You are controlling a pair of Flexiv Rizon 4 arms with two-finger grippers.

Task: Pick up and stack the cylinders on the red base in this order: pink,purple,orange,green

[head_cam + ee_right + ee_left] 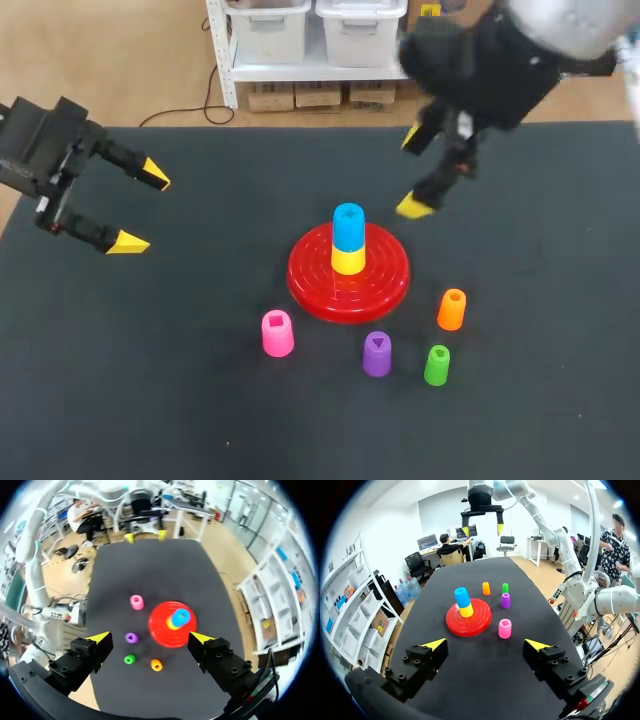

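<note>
left wrist view — pink cylinder (504, 628) ahead of hand (486, 643).

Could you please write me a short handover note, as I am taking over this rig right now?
Open and empty: left tool near the table left edge, right tool beyond the red base.
The base carries a yellow cylinder with a blue cylinder on top.
The pink cylinder, purple cylinder, orange cylinder and green cylinder stand on the table in front of it.
None stacked yet; all four remain, pink first.

right arm (500, 60) blurred, red base (305, 282) centre hidden
</note>
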